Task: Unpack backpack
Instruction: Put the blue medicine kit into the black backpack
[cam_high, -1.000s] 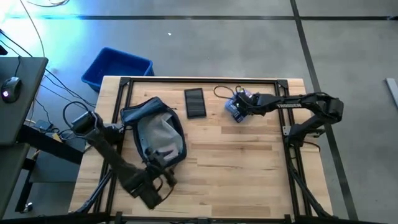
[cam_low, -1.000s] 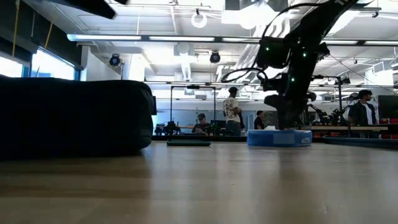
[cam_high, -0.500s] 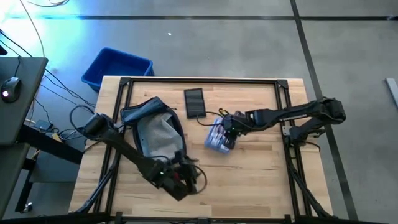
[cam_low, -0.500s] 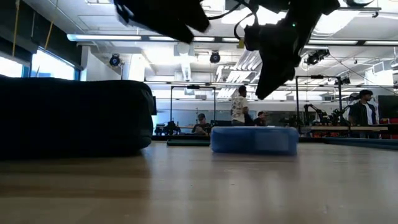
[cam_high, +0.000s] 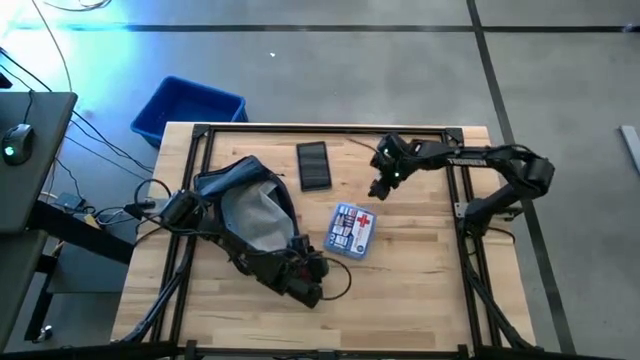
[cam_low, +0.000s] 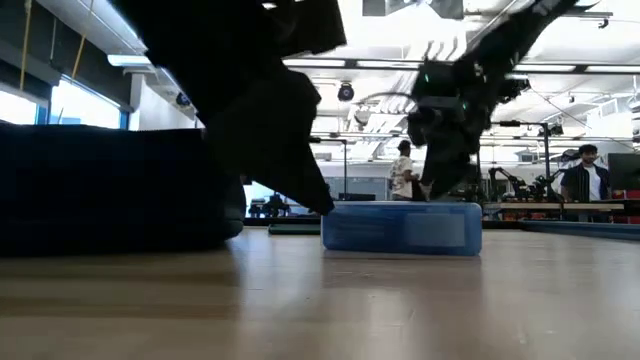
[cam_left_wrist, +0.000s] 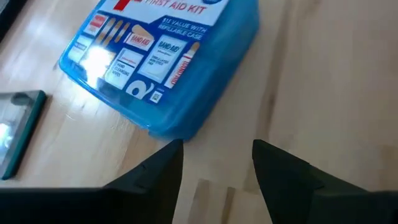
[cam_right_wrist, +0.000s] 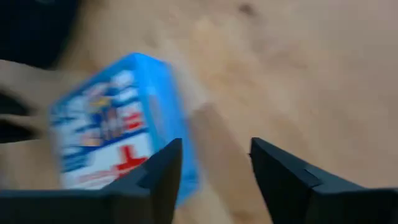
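Observation:
The dark navy backpack (cam_high: 245, 205) lies open at the table's left, its grey lining showing. A blue first-aid kit (cam_high: 352, 230) lies flat on the wood in the middle of the table. My left gripper (cam_high: 318, 268) is just on the kit's near-left side, open, with its fingertips (cam_left_wrist: 214, 162) close to the kit's edge (cam_left_wrist: 180, 127) and nothing between them. My right gripper (cam_high: 380, 188) hangs open above the table, on the far-right side of the kit (cam_right_wrist: 118, 137).
A dark flat phone-like slab (cam_high: 313, 165) lies at the far side between backpack and right gripper. A bright-blue bin (cam_high: 188, 108) stands on the floor past the far left corner. Bare wood stretches right of the kit. People stand far back in the room (cam_low: 404, 170).
My right gripper brought the kit from the far right toward the table's middle, let it go there and drew back up toward the far right. My left gripper swung from the near edge beside the backpack rightward and down to the kit, rolling as it went.

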